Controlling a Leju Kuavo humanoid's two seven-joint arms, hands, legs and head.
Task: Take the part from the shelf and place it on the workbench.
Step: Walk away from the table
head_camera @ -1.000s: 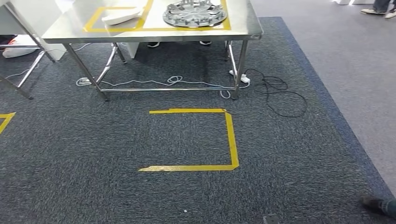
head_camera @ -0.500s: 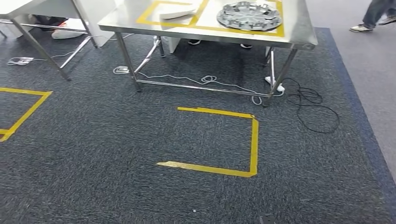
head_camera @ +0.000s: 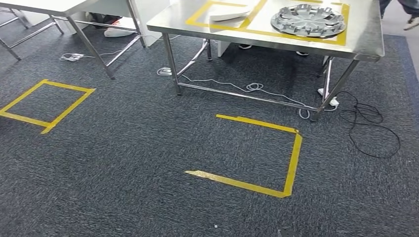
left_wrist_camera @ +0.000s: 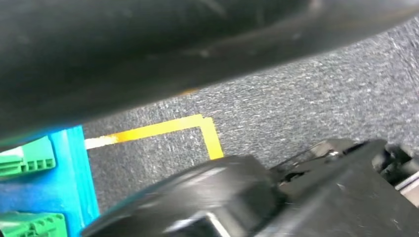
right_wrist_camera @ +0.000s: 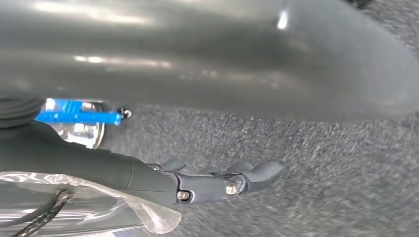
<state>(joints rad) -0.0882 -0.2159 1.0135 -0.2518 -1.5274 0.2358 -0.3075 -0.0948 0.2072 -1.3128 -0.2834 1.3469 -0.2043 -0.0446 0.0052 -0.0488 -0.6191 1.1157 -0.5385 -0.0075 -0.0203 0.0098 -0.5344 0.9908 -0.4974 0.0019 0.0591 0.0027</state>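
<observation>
The steel workbench stands ahead, at the top of the head view. On it a round silver part lies inside a yellow tape outline, with a white curved part to its left. In the right wrist view my right hand hangs over the carpet, dark fingers stretched out and nothing in them. In the left wrist view a dark mechanical shape that may be my left hand sits low over the carpet; how its fingers lie is not clear.
Two yellow tape squares mark the dark carpet, one in front of the workbench and one to the left. Cables and a power strip lie by the bench legs. A second steel table stands at the back left. A person's shoes are at the top right.
The camera has swung left: the workbench and the tape square have shifted right in the picture, and the second tape square and table have come into view at the left.
</observation>
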